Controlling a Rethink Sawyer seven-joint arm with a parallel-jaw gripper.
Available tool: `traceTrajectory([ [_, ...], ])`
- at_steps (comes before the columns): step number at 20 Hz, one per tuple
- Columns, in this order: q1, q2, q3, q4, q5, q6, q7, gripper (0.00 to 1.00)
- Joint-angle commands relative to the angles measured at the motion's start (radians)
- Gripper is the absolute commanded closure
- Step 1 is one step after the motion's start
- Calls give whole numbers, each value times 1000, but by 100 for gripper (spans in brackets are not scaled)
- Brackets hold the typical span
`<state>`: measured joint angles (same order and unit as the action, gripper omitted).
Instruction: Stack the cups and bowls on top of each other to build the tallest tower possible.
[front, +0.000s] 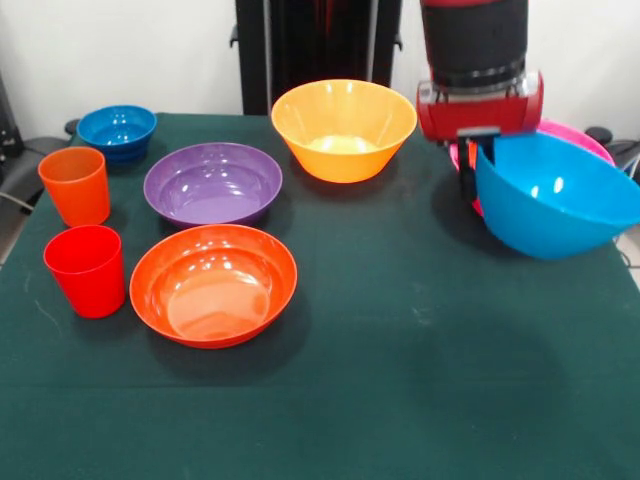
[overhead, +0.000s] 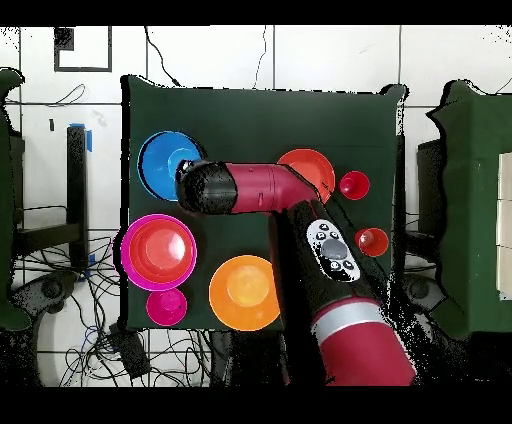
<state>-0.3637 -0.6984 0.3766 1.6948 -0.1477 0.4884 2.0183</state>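
- I judge the job barely begun: the tower (overhead: 135, 262), the large magenta-pink bowl, holds just one red-orange bowl (overhead: 160, 250) nested inside it in the overhead view.
- My gripper (front: 470, 165) has a large blue bowl (front: 555, 195) by its rim. The bowl hangs tilted, clear of the cloth, and the fingers look closed on the wall (the wrist housing hides most of them). In the front view the bowl sits just in front of the pink tower, whose rim (front: 575, 133) peeks out behind it.
- Loose and unstacked on the table (front: 400, 380): yellow-orange bowl (front: 343, 128), purple bowl (front: 212, 183), a second red-orange bowl (front: 213, 284), small blue bowl (front: 117, 130), orange cup (front: 75, 185), red cup (front: 86, 270).
- A small pink-red bowl (overhead: 166, 305) stands just beside the tower in the overhead view.
- Every loose bowl and cup I can see into is empty; only the tower has anything in it.
- Next, as I read it, the blue bowl goes onto the pile, then the rest.
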Motion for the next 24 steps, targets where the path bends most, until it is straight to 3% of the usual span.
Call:
traceTrajectory([
  [1, -12, -130, 41, 210, 46, 96, 53, 100],
  [11, 9, -267, -12, 293, 92, 167, 81, 100],
  [24, 29, -352, -26, 373, 157, 173, 116, 100],
])
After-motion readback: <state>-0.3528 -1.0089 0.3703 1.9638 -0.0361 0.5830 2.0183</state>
